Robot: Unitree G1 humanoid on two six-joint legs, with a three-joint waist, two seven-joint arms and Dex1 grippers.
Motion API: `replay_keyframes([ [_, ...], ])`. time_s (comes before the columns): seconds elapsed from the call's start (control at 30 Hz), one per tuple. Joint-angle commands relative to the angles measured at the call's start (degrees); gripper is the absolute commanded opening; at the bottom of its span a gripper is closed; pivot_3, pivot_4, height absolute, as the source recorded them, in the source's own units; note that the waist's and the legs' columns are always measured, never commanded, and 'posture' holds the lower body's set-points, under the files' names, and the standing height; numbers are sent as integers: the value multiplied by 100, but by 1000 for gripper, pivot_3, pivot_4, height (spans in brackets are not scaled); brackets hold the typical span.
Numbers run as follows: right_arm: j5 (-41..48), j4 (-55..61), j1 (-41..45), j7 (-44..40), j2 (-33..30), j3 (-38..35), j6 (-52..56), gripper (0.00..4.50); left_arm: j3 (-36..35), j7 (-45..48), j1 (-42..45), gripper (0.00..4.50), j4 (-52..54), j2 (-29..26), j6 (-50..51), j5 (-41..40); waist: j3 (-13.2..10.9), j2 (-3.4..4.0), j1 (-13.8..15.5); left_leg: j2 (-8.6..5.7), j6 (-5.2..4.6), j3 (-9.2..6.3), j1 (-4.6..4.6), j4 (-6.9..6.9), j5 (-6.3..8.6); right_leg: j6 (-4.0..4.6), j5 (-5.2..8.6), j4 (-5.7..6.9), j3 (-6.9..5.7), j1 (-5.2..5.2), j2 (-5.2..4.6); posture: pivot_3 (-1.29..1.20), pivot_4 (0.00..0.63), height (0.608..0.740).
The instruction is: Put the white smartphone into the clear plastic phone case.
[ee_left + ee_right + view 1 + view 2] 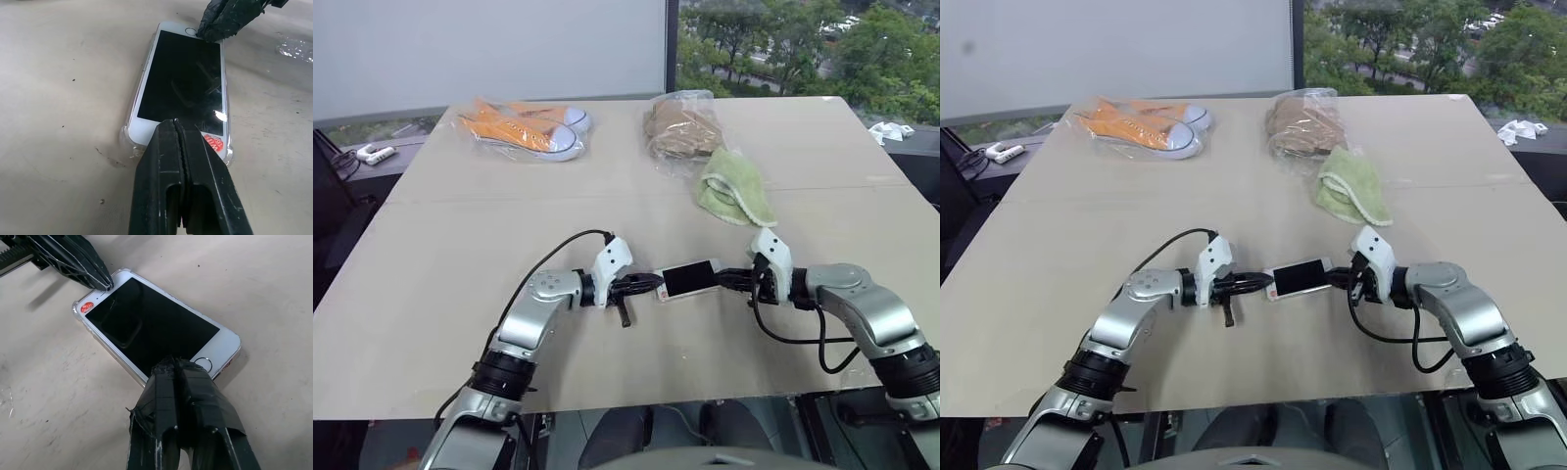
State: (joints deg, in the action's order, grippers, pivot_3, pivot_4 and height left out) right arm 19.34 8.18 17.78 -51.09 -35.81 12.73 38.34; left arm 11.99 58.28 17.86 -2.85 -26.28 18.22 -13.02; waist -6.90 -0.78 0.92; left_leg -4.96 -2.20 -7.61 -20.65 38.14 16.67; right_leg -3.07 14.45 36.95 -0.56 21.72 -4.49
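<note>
The white smartphone [688, 279] lies screen up on the table, near the front and about midway across. The clear plastic phone case [126, 141] shows as a see-through rim around its edges, and the phone lies inside that rim. My left gripper [651, 284] is shut, its tip resting on the end of the phone with the red sticker [213, 142]. My right gripper [720, 279] is also shut, with its tip [173, 363] on the screen beside the home button. Neither gripper holds anything; both touch the phone from opposite ends.
Orange sneakers in a clear bag [524, 127] lie at the back left. A brown item in a crinkly bag [683, 127] and a green cloth [734, 186] sit at the back right. The table's front edge [607, 406] runs just below my arms.
</note>
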Motion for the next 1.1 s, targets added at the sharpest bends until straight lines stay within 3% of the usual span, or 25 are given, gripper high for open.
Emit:
replay_keyframes([
  [0.03, -495, -873, -375, -70, 9, 557, -199, 60, 86, 0, 101, 0, 142, 54, -52, 14, 2, -4, -7, 0, 0, -1, 0, -2, 0, 0, 0, -2, -1, 0, 0, 0, 150, 740],
  [0.2, -711, -1388, -357, -364, 148, 518, -1393, 60, 98, 11, 99, 0, 187, 69, -26, 20, 0, 0, -32, 1, 0, 0, 3, -6, 0, -1, 0, -3, -1, 0, 1, 0, 150, 740],
  [0.37, -1132, -1972, -369, -635, -35, 734, -1928, 60, 115, 34, 117, 0, 214, 64, -9, 19, 5, 2, -24, 3, 0, 0, 5, -8, 0, -1, 0, -3, -1, -1, 3, 0, 150, 740],
  [0.9, -1156, -2524, 50, -755, 337, 867, -1460, 60, 172, -7, 175, 0, 242, 102, 21, 17, 22, 2, -53, 6, 0, 1, 13, -9, 1, 1, 2, -4, 7, -5, 9, 0, 150, 740],
  [1.1, -1144, -2270, -57, -1109, 177, 1057, -1082, 60, 161, -16, 180, 0, 241, 100, 23, 13, 31, 11, -62, 12, 0, 1, 18, -16, 1, 1, 2, -4, 11, -6, 16, 0, 150, 740],
])
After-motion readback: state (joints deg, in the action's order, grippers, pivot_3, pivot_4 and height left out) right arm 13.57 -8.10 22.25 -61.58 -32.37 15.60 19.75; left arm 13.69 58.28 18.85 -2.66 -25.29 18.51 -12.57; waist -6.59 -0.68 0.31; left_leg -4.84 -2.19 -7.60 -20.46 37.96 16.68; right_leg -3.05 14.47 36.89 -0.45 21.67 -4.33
